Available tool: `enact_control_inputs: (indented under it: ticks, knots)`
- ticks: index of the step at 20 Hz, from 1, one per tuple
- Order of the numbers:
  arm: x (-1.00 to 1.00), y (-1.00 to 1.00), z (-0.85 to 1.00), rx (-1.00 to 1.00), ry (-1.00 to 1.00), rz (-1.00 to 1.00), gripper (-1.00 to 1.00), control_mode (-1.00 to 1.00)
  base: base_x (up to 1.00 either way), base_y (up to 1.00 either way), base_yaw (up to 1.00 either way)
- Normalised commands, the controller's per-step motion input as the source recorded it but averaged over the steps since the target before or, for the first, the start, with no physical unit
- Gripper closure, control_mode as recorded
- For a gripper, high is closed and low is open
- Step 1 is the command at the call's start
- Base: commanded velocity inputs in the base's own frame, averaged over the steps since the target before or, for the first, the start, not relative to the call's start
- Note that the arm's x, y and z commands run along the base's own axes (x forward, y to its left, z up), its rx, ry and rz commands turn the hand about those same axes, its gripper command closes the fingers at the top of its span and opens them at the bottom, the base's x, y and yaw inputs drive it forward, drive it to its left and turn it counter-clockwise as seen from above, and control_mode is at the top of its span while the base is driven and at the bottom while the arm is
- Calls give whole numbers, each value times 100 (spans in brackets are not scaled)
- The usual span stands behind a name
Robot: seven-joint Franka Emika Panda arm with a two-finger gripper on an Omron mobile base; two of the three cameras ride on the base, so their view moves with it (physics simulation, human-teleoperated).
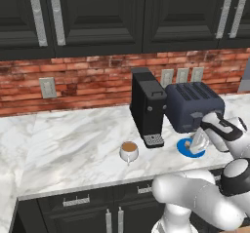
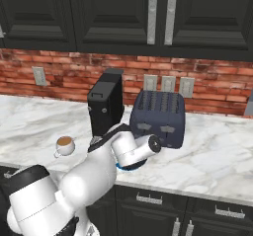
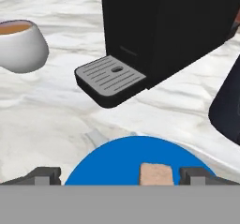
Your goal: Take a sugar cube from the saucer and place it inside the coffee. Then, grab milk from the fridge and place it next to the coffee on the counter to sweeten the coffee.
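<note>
Sugar cube [image 3: 156, 175] on the blue saucer [image 3: 112, 162] between the spread fingers of the gripper [image 3: 119, 175], coffee machine [image 3: 164, 26] behind, coffee [image 3: 18, 45] on the counter [image 3: 51, 106] beside it.

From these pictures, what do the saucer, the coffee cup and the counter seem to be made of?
The saucer: flat matte blue, perhaps plastic or glazed ceramic. The coffee cup: smooth white, softly shaded, probably ceramic. The counter: white with grey veins, apparently polished marble.

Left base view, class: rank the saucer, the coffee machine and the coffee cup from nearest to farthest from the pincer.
1. Saucer, directly under the pincer.
2. Coffee machine, just to its left.
3. Coffee cup, farther left, near the counter's front.
</note>
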Motion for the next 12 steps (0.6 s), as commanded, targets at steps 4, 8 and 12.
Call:
enact_control_inputs:
  ticks: [4, 8, 12]
  knots:
    - [9, -12, 0, 1, 0, 4, -100, -100, 0, 0, 0]
    - [5, -17, -1, 0, 0, 0, -100, -100, 0, 0, 0]
    - [4, -2, -10, 0, 0, 0, -100, -100, 0, 0, 0]
